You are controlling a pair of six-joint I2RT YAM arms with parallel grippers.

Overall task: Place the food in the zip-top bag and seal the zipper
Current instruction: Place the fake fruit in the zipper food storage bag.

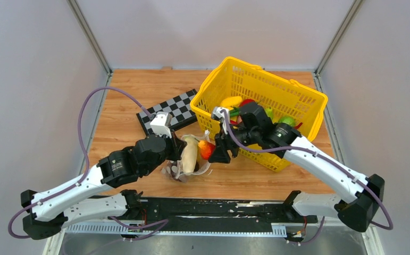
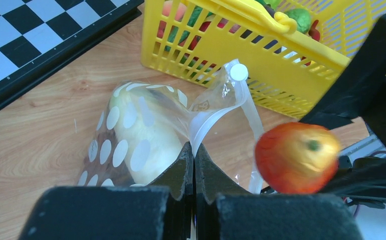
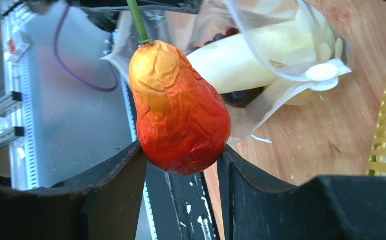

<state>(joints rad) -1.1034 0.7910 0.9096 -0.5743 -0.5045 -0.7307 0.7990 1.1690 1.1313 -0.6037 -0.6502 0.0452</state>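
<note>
Just right of the mouth of the zip-top bag (image 2: 130, 130), the orange-red fruit (image 3: 178, 107) sits clamped in the right gripper (image 3: 180, 152), long axis left-right, stem end toward the bag. Inside, a cream-white vegetable (image 1: 190, 154) lies near-to-far; the left gripper (image 2: 194, 157) pinches the bag's mouth edge, jaws together, near the yellow basket (image 1: 298, 101).

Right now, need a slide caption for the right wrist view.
Right gripper grips an orange-red fruit just outside the dotted zip-top bag, with a cream-white vegetable inside.
</note>
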